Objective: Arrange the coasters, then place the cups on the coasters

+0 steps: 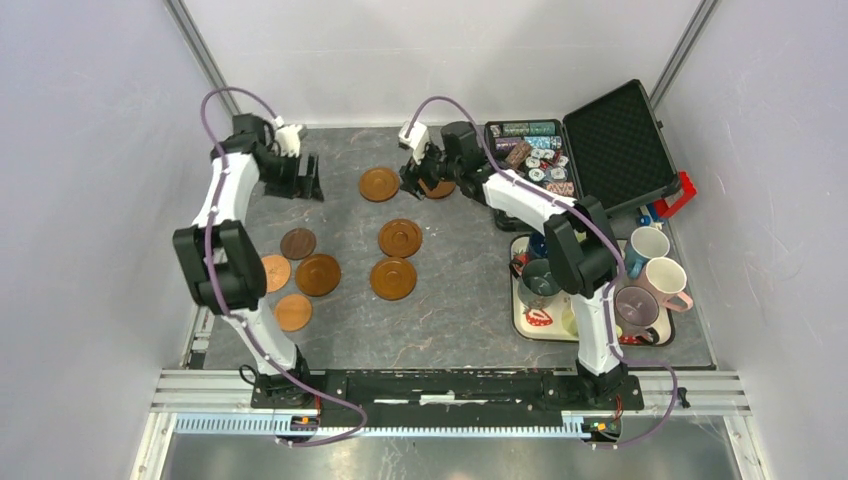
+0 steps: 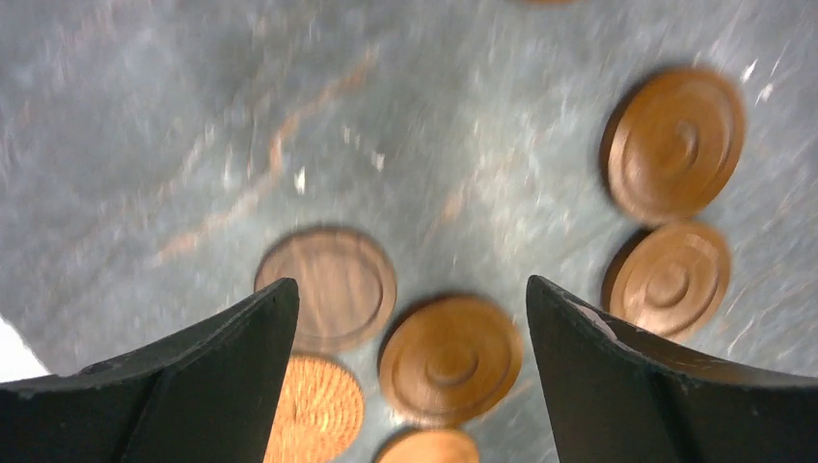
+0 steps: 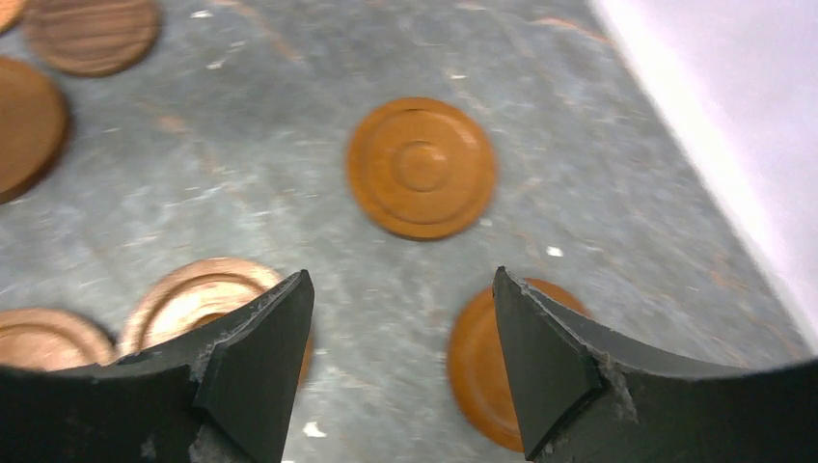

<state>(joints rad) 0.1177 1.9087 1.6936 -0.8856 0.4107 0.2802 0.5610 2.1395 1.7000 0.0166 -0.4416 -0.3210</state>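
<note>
Both arms reach to the far side of the worktop (image 1: pixel 460 320). The left gripper (image 1: pixel 305 178) hangs wide open and empty near the far left corner. The right gripper (image 1: pixel 420 178), jaws also parted and holding nothing, hovers over one coaster (image 1: pixel 443 190) by the far edge, with another coaster (image 1: pixel 379 184) just beside it. Six more coasters (image 1: pixel 400 238) lie scattered left of centre. The cups (image 1: pixel 665 280) crowd a tray (image 1: pixel 535 322) at the near right corner.

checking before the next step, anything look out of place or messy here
Nothing looks spilled or broken. The coasters lie in uneven scattered clusters, and the cups are all crowded together at the right.
</note>
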